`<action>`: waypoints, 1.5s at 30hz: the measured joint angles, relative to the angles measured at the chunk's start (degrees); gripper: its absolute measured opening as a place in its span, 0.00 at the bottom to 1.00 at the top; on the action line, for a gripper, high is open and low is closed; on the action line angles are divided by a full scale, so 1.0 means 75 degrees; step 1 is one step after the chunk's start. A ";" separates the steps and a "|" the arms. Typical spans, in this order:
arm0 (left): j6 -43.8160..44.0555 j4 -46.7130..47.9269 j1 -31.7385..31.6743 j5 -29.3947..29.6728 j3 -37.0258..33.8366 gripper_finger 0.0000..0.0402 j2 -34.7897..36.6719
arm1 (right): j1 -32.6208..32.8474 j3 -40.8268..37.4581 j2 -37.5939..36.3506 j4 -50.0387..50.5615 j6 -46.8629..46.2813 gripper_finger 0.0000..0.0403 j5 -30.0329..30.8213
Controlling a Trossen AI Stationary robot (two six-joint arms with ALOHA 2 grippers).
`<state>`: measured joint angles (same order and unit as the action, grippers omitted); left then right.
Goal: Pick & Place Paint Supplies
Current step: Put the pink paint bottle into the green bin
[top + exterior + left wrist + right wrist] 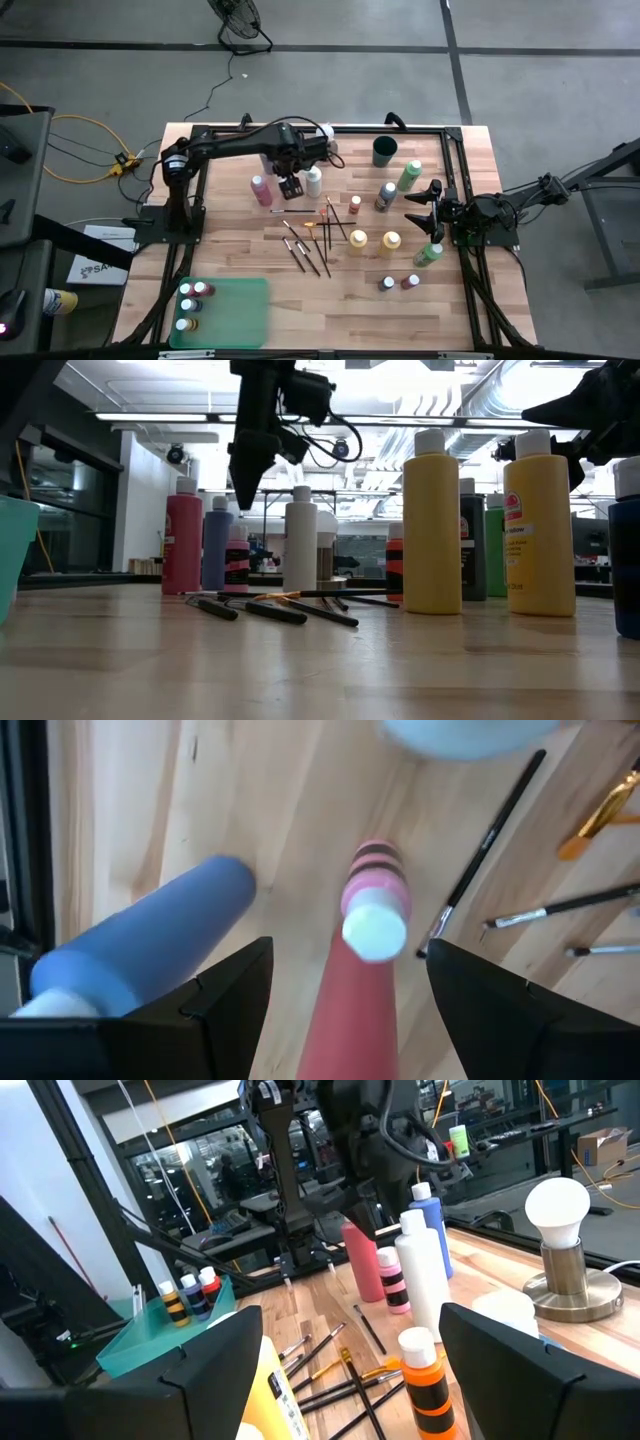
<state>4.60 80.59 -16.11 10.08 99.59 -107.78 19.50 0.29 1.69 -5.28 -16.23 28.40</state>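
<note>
The small pink bottle (375, 895) with black bands stands on the table (250, 260) directly under the left pincer (291, 186), its pale cap showing between the two spread fingers (225, 1005) in the left wrist view. The pincer is partly open and holds nothing; it hangs above the cap, apparently not touching it, though the height is hard to judge. A taller pink bottle (261, 190) stands just beside it, and a blue bottle (140, 945) next to that. Thin brushes (305, 245) lie scattered nearby. The left arm reaches out from the table's left edge, wrist bent downward. The right pincer (425, 208) waits at the right side, also open and empty, near two yellow bottles (372, 241).
</note>
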 joint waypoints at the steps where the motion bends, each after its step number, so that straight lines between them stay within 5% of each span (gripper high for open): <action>1: 0.0006 0.0020 0.0013 0.0024 0.0008 0.64 0.0007 | -0.0002 0.0001 -0.0003 0.0000 -0.0001 0.74 -0.0002; 5: 0.0007 -0.0130 0.0121 0.0017 -0.0122 0.64 0.0004 | -0.0002 0.0000 -0.0001 -0.0002 -0.0002 0.74 -0.0002; 15: 0.0055 -0.1856 0.0307 0.0010 -0.2231 0.64 0.1111 | -0.0002 -0.0002 -0.0002 -0.0002 -0.0001 0.74 -0.0003; 32: -0.0238 -0.2429 0.0244 0.0004 -0.2589 0.63 0.1131 | -0.0002 -0.0002 -0.0003 -0.0002 -0.0001 0.74 -0.0005; 45: -0.0237 -0.2532 0.0197 -0.0010 -0.2597 0.33 0.1091 | -0.0001 0.0001 -0.0003 0.0000 -0.0003 0.74 -0.0005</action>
<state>2.82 61.60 -14.63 10.01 80.12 -99.59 19.50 0.30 1.67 -5.28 -16.25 28.36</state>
